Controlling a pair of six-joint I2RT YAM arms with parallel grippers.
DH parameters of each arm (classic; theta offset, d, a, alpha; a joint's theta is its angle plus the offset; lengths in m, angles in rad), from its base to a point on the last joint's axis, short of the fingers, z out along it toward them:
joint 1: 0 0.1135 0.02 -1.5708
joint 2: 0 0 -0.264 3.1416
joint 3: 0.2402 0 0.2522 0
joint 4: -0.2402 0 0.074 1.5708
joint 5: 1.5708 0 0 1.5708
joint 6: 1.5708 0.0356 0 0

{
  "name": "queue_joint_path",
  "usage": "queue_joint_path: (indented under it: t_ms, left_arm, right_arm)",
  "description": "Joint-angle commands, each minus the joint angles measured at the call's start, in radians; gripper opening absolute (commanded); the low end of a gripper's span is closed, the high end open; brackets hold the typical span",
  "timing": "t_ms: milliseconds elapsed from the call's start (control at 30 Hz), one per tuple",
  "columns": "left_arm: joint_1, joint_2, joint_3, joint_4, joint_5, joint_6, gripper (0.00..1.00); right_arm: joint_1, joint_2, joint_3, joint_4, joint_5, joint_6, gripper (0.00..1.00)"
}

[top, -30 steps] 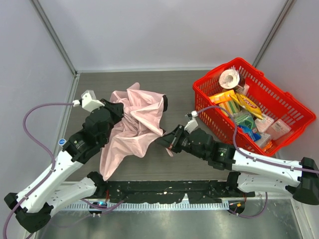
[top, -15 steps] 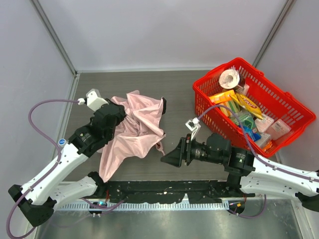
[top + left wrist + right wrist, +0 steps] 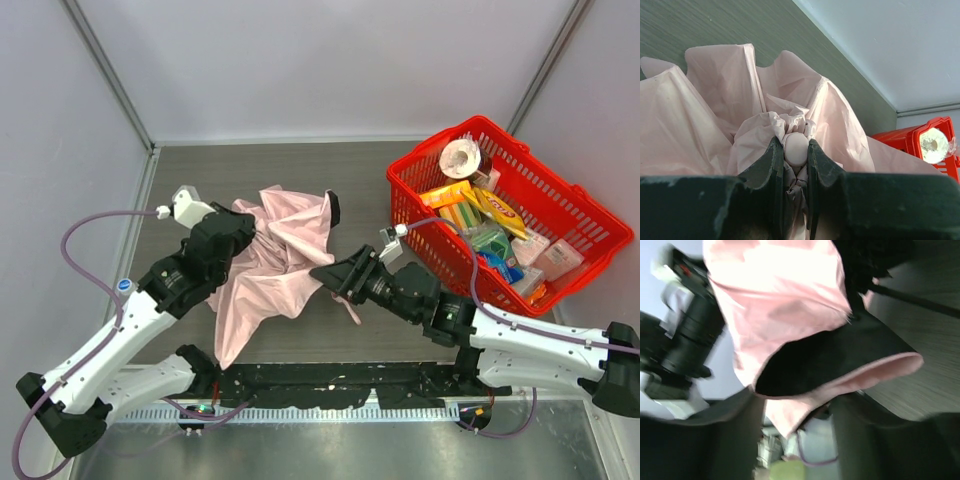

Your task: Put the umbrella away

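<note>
Umbrella [image 3: 285, 250] is held up above the dark table [image 3: 360, 180], left of centre. The canopy is loose and crumpled, not furled. It is well apart from the red shopping basket [image 3: 600, 235] at right, which is full of groceries.

Left gripper [image 3: 243, 232] is buried in the canopy's left side. In the left wrist view its fingers [image 3: 771, 160] are pressed together on a small rounded pale-pink knob [image 3: 796, 149], with folds of cloth bunched around it. Same hold as a second ago, though the arm has nudged the bundle slightly toward the near side.

Right gripper [image 3: 322, 272] was at the canopy's near right hem a second ago. Half a second ago it had pulled back toward the near edge, clear of the cloth. Now it is back at the hem, a little farther in. The right wrist view is motion-blurred. The jaws look spread, with a pink fold and its dark underside lying between them, probably not yet closed on it.

Reading: the right arm let go and is re-approaching for a fresh bite of fabric. This is the gathering stage, with the canopy not yet folded and the task far from finished.
</note>
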Motion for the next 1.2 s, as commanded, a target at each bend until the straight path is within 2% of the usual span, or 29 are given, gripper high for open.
queue_joint_path:
  t_ms: [0,33,67,167,233,333,467,500,567,600,633,667,700,733,767,833,900,933,1067,1100,1167]
  left_arm:
    - [0.000,-0.039,-0.001,0.089,0.001,-0.068,0.00]
    - [0.000,-0.041,-0.007,0.093,0.000,-0.068,0.00]
    - [-0.002,-0.042,-0.012,0.098,0.000,-0.069,0.00]
    - [0.000,-0.036,-0.015,0.106,-0.026,-0.095,0.00]
    - [0.000,-0.022,-0.008,0.107,-0.051,-0.117,0.00]
    - [0.001,0.011,0.017,0.124,-0.065,-0.146,0.00]
    - [0.001,0.062,0.051,0.141,-0.030,-0.161,0.00]
    - [0.001,0.074,0.055,0.144,-0.020,-0.158,0.00]
    - [0.001,0.087,0.061,0.150,-0.005,-0.141,0.00]
    - [0.001,0.091,0.060,0.150,0.000,-0.128,0.00]
    - [0.001,0.093,0.057,0.155,0.006,-0.109,0.00]
    - [0.000,0.091,0.057,0.162,0.012,-0.083,0.00]
    - [0.001,0.094,0.055,0.169,0.023,-0.056,0.00]
    - [0.001,0.096,0.060,0.175,0.036,-0.013,0.00]
    - [0.000,0.100,0.068,0.163,0.047,0.021,0.00]
    - [0.000,0.108,0.086,0.127,0.059,0.061,0.00]
    - [0.001,0.110,0.086,0.124,0.084,0.107,0.00]
    - [0.001,0.110,0.086,0.115,0.087,0.115,0.00]
    - [0.000,0.091,0.066,0.132,0.135,0.149,0.00]
    - [0.001,0.085,0.065,0.139,0.147,0.156,0.00]
    - [0.000,0.073,0.063,0.144,0.164,0.162,0.00]
  right_arm:
    - [-0.017,-0.032,0.004,0.152,0.144,0.034,0.45]
    - [-0.019,-0.044,0.004,0.141,0.147,0.015,0.10]
    - [-0.019,-0.050,0.003,0.124,0.161,0.007,0.00]
    - [-0.023,-0.095,-0.013,0.072,0.149,-0.011,0.00]
    - [-0.022,-0.130,-0.051,0.073,0.089,-0.009,0.00]
    - [-0.022,-0.144,-0.138,0.153,-0.056,0.008,0.00]
    - [-0.014,-0.090,-0.148,0.139,-0.269,-0.059,0.01]
    - [-0.016,-0.087,-0.140,0.098,-0.282,-0.076,0.03]
    - [-0.011,-0.107,-0.109,-0.024,-0.302,-0.159,0.14]
    - [-0.008,-0.133,-0.084,-0.130,-0.302,-0.214,0.20]
    - [-0.008,-0.153,-0.071,-0.176,-0.296,-0.251,0.21]
    - [-0.009,-0.185,-0.041,-0.307,-0.293,-0.327,0.25]
    - [-0.008,-0.202,-0.014,-0.368,-0.282,-0.361,0.29]
    - [-0.008,-0.219,0.048,-0.505,-0.275,-0.462,0.31]
    - [-0.008,-0.222,0.088,-0.572,-0.249,-0.508,0.31]
    - [-0.008,-0.223,0.228,-0.786,-0.200,-0.628,0.39]
    - [-0.008,-0.198,0.375,-0.850,-0.139,-0.746,0.55]
    - [-0.008,-0.182,0.467,-0.858,-0.127,-0.768,0.57]
    - [-0.009,-0.012,0.659,-0.844,-0.071,-0.893,0.69]
    - [-0.014,0.050,0.690,-0.840,-0.042,-0.936,0.76]
    - [-0.020,0.135,0.719,-0.798,-0.061,-0.978,0.77]
